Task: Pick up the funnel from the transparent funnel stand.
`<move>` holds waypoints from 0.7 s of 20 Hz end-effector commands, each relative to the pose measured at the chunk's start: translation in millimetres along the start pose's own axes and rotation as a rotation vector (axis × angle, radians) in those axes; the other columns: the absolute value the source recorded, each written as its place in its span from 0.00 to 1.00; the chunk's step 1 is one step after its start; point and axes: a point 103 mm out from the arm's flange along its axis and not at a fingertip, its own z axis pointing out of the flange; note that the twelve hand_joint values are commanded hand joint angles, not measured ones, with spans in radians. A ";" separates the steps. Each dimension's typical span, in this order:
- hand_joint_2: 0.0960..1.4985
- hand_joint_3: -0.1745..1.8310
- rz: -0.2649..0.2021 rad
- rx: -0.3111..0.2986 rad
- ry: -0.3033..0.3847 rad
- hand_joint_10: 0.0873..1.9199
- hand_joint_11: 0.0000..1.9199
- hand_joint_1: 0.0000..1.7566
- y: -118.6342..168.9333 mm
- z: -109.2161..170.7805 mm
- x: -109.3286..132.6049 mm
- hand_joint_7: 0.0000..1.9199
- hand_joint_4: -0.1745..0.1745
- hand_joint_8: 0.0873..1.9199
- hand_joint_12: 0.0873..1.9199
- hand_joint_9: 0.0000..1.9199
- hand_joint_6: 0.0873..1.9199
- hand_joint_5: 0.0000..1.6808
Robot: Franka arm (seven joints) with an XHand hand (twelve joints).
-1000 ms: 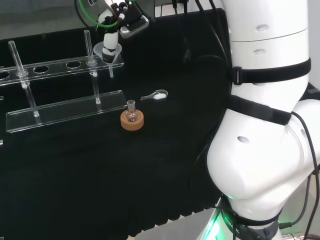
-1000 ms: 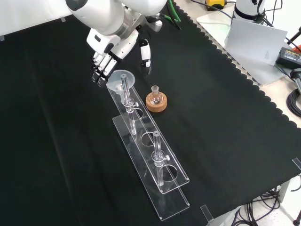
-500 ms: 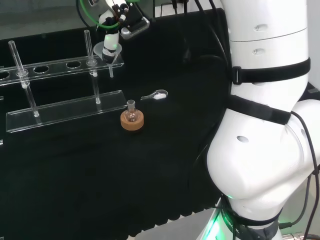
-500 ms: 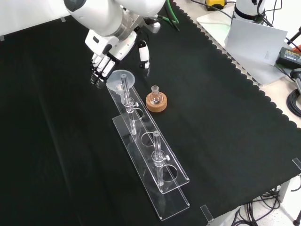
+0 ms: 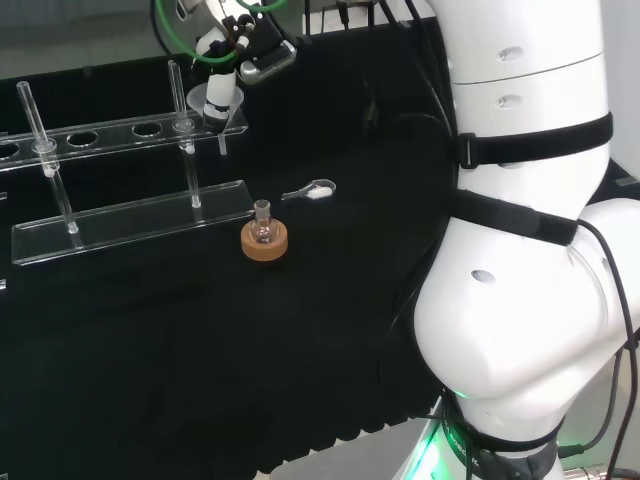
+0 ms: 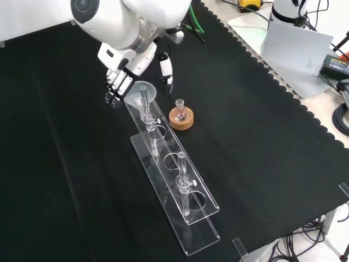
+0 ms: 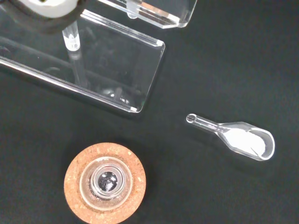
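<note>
A clear funnel (image 6: 137, 88) sits in the end hole of the transparent stand (image 6: 192, 214), its rim (image 5: 196, 98) above the top rail and its stem (image 7: 71, 37) hanging toward the base plate. My hand (image 6: 128, 61) hovers over that end of the stand. Its straight fingers (image 6: 113, 90) reach down on the left of the rim in the front view, while the thumb (image 6: 165, 68) stands apart on the right. In the head view the hand (image 5: 222, 88) is just above and beside the funnel. The hand is open and nothing is held.
A small round flask on a cork ring (image 6: 181, 117) (image 5: 264, 240) (image 7: 105, 183) stands just beside the stand. A clear spoon with white powder (image 7: 239, 140) (image 5: 312, 191) lies past it. Two upright posts (image 6: 182, 177) rise from the stand's base.
The arm and hand have shifted slightly to the left in the front view, with the fingers a little lower beside the funnel's rim. The funnel, stand and flask have not moved.
</note>
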 end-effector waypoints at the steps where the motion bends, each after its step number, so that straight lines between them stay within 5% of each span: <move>1: 0.39 0.25 -0.001 -0.018 -0.006 0.44 0.12 0.44 3.5 2.0 1.2 0.01 0.36 0.00 0.78 0.06 0.00 0.01; 4: 0.37 0.28 -0.002 -0.035 -0.025 0.39 0.13 0.44 5.4 1.9 3.2 0.04 0.36 0.00 0.77 0.13 0.00 0.02; 9: 0.34 0.34 0.008 -0.031 -0.053 0.33 0.15 0.45 9.4 2.0 2.8 0.03 0.39 0.26 0.76 0.23 0.00 0.07; 14: 0.34 0.35 0.023 -0.022 -0.092 0.32 0.16 0.46 11.7 1.5 2.2 0.03 0.41 0.31 0.75 0.26 0.00 0.08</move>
